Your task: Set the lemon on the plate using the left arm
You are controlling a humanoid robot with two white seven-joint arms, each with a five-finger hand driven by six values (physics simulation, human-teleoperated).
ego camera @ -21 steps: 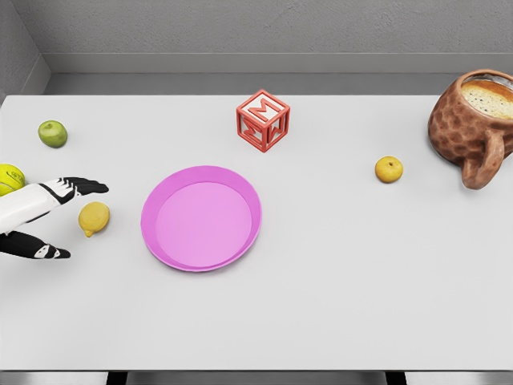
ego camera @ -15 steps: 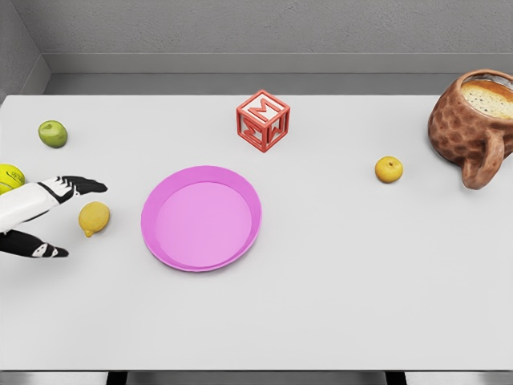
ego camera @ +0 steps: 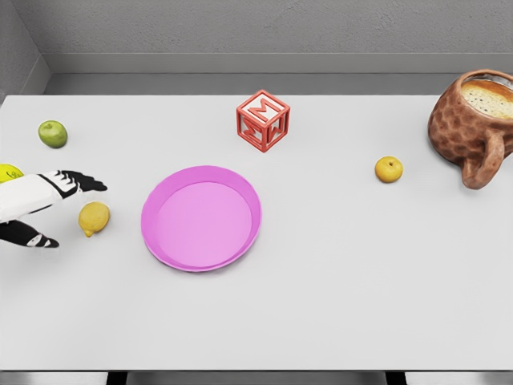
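The left hand (ego camera: pixel 44 204) comes in at the left edge of the white table (ego camera: pixel 337 281), with its fingers (ego camera: pixel 80 182) spread apart and holding nothing; they reach out above and below the lemon (ego camera: pixel 94 217), but I cannot tell if they touch it. The lemon lies on the table just left of the pink plate (ego camera: pixel 202 217), not on it. A green apple (ego camera: pixel 53 133) sits farther back on the left, a red block (ego camera: pixel 263 120) behind the plate, and an orange (ego camera: pixel 389 169) near a brown mug (ego camera: pixel 473 124) on the right.
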